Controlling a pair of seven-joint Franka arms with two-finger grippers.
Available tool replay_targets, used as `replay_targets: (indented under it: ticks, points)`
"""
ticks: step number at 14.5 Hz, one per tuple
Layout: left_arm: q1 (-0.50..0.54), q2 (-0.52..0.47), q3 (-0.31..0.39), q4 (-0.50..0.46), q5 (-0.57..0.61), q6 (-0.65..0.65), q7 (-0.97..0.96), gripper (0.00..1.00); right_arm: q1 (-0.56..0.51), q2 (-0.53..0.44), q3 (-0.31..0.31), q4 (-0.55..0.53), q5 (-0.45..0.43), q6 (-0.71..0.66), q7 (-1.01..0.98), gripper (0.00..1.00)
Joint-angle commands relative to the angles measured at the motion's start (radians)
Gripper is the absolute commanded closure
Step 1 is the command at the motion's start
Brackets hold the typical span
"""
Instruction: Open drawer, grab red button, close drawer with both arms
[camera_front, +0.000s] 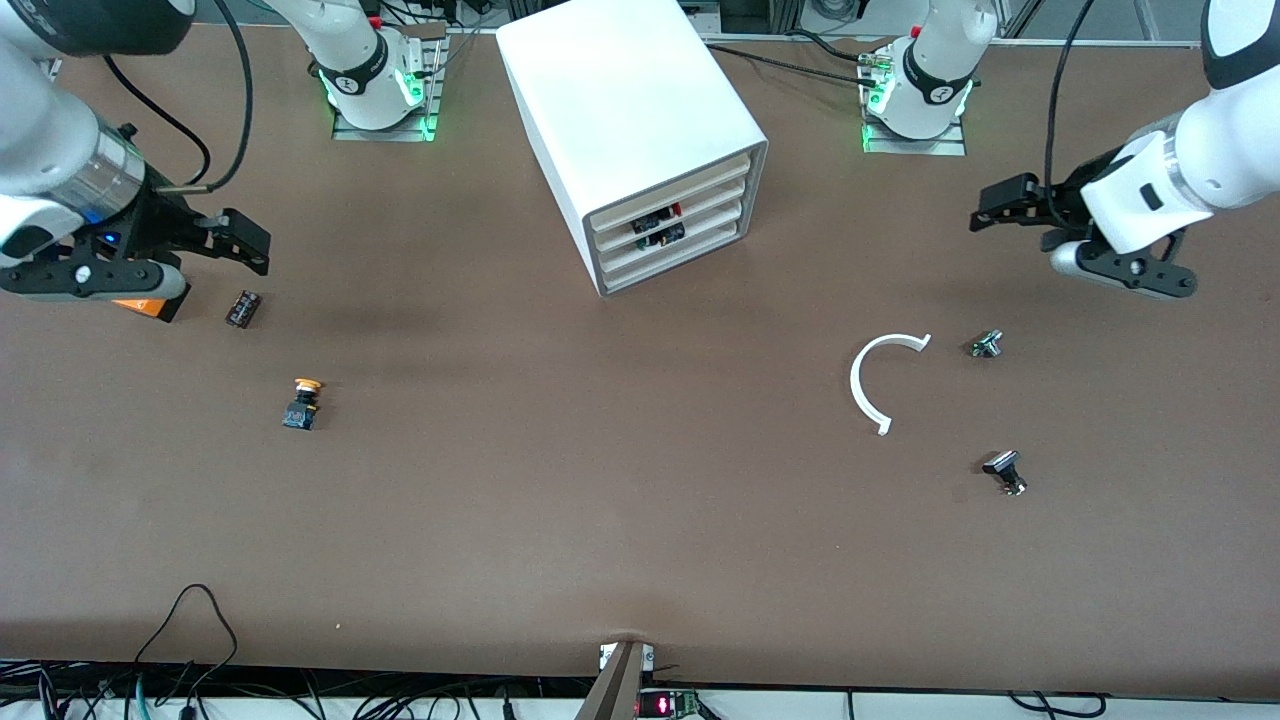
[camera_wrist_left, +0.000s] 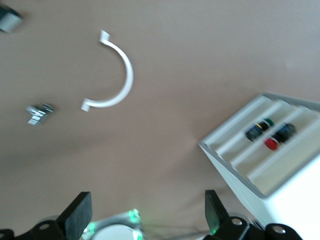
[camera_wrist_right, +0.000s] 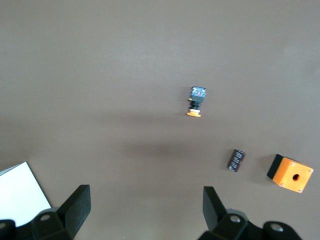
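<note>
The white four-drawer cabinet (camera_front: 630, 110) stands at the middle of the table near the arms' bases. The drawer (camera_front: 715, 196), second from the top, looks shut and flush with the others. The button (camera_front: 668, 213) shows its red cap through that drawer's front notch, and also in the left wrist view (camera_wrist_left: 272, 143). My left gripper (camera_front: 988, 210) hangs open and empty over bare table toward the left arm's end, apart from the cabinet; it also shows in the left wrist view (camera_wrist_left: 148, 217). My right gripper (camera_front: 250, 243) is open and empty toward the right arm's end (camera_wrist_right: 146, 212).
A white C-shaped piece (camera_front: 878, 380) and two metal buttons (camera_front: 986, 344) (camera_front: 1005, 472) lie toward the left arm's end. A yellow-orange-capped button (camera_front: 302, 402), a small black part (camera_front: 243, 308) and an orange box (camera_front: 145, 305) lie toward the right arm's end. Another button (camera_front: 662, 238) sits in the third drawer.
</note>
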Motion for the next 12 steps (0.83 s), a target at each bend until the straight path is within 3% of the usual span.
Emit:
replay_targets:
  ticks: [1,5,6,9,12]
  points:
    - [0.003,0.069,-0.009,0.035,-0.146,-0.107,0.020,0.01,0.052,0.039,0.000,0.014,0.020,0.043,0.158,0.01]
    - [0.009,0.227,-0.010,0.028,-0.439,-0.149,0.023,0.01,0.156,0.119,0.000,0.046,0.020,0.075,0.415,0.01]
    - [0.003,0.256,-0.010,0.028,-0.467,-0.140,0.027,0.01,0.186,0.136,0.000,0.056,0.018,0.075,0.500,0.01]
    - [-0.014,0.286,-0.076,-0.039,-0.522,-0.002,0.204,0.01,0.256,0.195,0.000,0.102,0.018,0.080,0.663,0.01]
    - [-0.014,0.281,-0.146,-0.217,-0.695,0.210,0.420,0.02,0.311,0.292,0.000,0.216,0.046,0.048,0.794,0.01]
